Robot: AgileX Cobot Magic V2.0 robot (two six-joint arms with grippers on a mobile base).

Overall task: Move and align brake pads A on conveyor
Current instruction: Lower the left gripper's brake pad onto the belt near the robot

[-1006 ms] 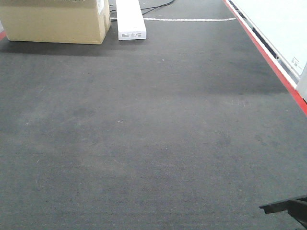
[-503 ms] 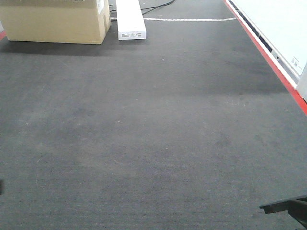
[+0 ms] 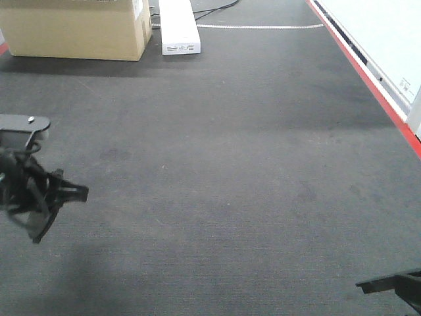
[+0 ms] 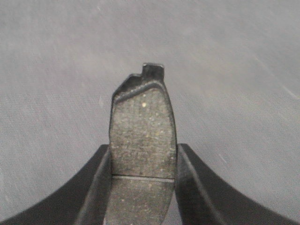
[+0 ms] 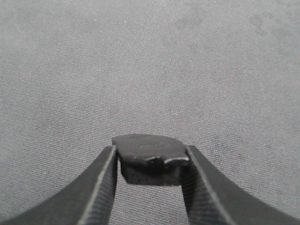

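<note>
The left gripper (image 3: pixel 46 201), absent from the front view half a second earlier, now stands at 9 o'clock over the conveyor (image 3: pixel 237 164), fingers clamped on a brake pad A (image 4: pixel 143 131) that is dark grey and speckled, with a groove across its middle. The right gripper (image 5: pixel 150 164), unmoved at 5 o'clock, pinches a second brake pad A (image 5: pixel 147 152) above the belt. Labels on the cardboard carton (image 3: pixel 72 29) at 11 o'clock and the white box (image 3: pixel 179 26) at 12 o'clock are too small to read.

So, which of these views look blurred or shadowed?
Left wrist view: the pad in the left hand is sharp, the belt behind is smeared. Right wrist view: the pad in the right hand looks soft. Front view: even light, a faint shadow on the belt at lower left.
</note>
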